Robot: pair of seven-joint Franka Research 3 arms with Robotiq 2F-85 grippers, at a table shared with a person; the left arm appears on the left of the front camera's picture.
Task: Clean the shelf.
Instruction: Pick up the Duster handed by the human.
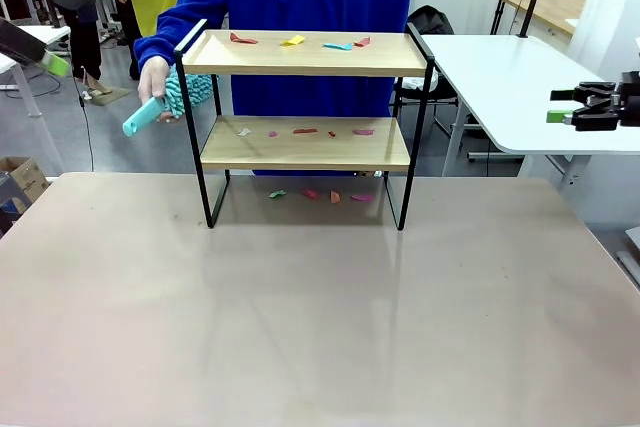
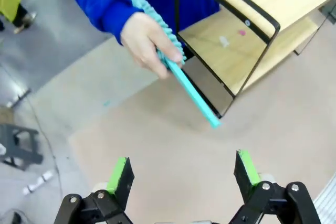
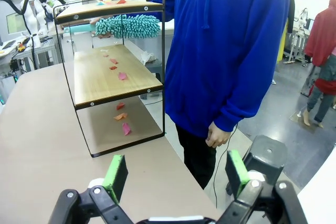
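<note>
- Currently, you have the shelf (image 1: pixel 300 65) standing upright at twelve o'clock on the desk (image 1: pixel 320 317), near its far edge.
- Coloured paper scraps (image 1: pixel 292 41) lie on both boards and on the desk beneath the lower one.
- At nine o'clock of the shelf, a person's hand (image 1: pixel 153 77) holds a teal duster (image 1: pixel 185 95) by its handle, just beside the black frame.
- Your left end effector (image 2: pixel 184 171) hangs at ten o'clock, released, fingers spread wide, holding nothing, apart from the shelf.
- Your right end effector (image 1: pixel 556 106) sits at three o'clock, off the desk's side, likewise released and gripping nothing.
</note>
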